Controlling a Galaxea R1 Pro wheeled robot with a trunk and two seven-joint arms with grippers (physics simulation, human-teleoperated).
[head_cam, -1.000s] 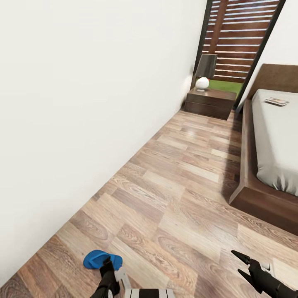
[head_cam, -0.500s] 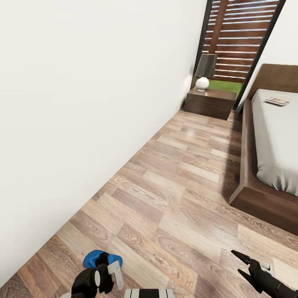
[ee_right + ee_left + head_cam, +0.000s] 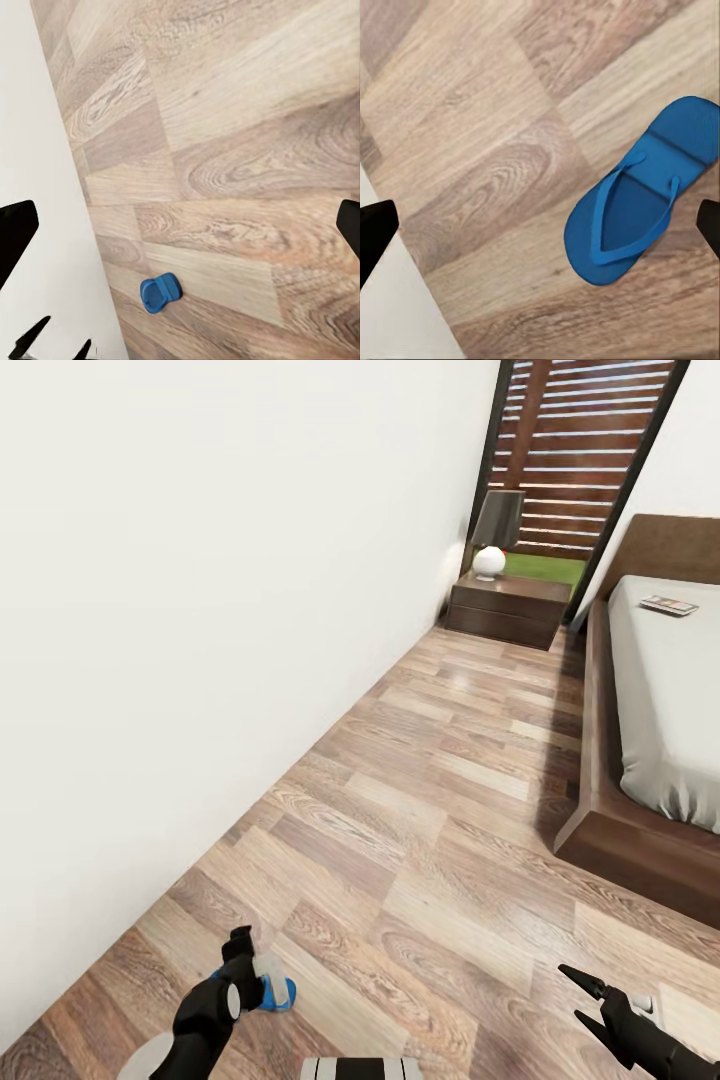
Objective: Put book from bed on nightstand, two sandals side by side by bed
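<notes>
Sandal (image 3: 634,202) lies flat on the floor (image 3: 420,840) near the wall. Left pincer (image 3: 252,964) hangs over it, wide open and empty. It should shift to center over the sandal, drop straight down, then squeeze gently.

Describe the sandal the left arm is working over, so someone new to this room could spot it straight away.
Start at the long white wall on the robot's left and follow it down to the near end of the wood-plank floor. There, close to the wall's foot, a flat flip-flop lies strap side up under the left pincer. This sandal is bright blue all over, the one vivid spot on the brown boards.
</notes>
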